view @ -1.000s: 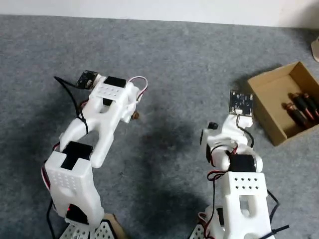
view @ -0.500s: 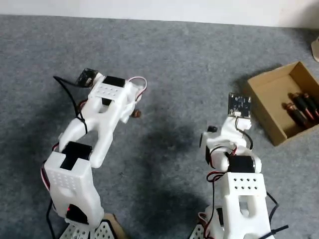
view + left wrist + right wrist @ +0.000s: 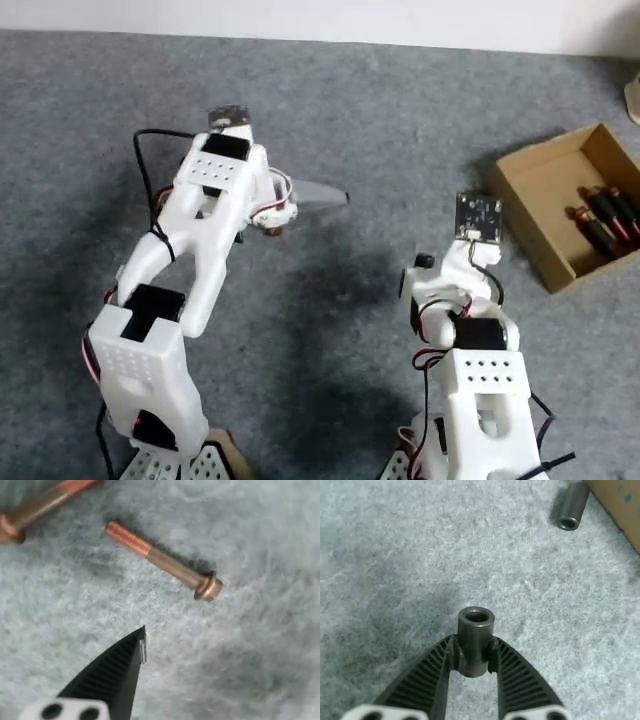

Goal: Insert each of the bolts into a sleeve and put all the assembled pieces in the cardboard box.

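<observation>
A copper bolt [image 3: 165, 564] lies flat on the grey carpet just beyond my left gripper's black finger [image 3: 120, 667]. A second bolt [image 3: 37, 507] lies farther off at the edge of the left wrist view. From above, my left gripper [image 3: 300, 208] stands open, one jaw swung out to the right, with a bolt [image 3: 271, 230] at its base. My right gripper [image 3: 475, 647] is shut on a dark steel sleeve [image 3: 476, 622], held upright with its bore showing. Another sleeve [image 3: 571, 507] lies on the carpet beside the cardboard box [image 3: 545, 190].
The box holds several assembled pieces [image 3: 605, 218] along its right side, and its wall [image 3: 620, 497] borders the right wrist view. Open carpet lies between the two arms. The right arm's wrist board [image 3: 478, 217] sits left of the box.
The left arm's wrist has swung toward the far side and turned, and its jaw has opened out to the right. The right arm has lowered slightly.
</observation>
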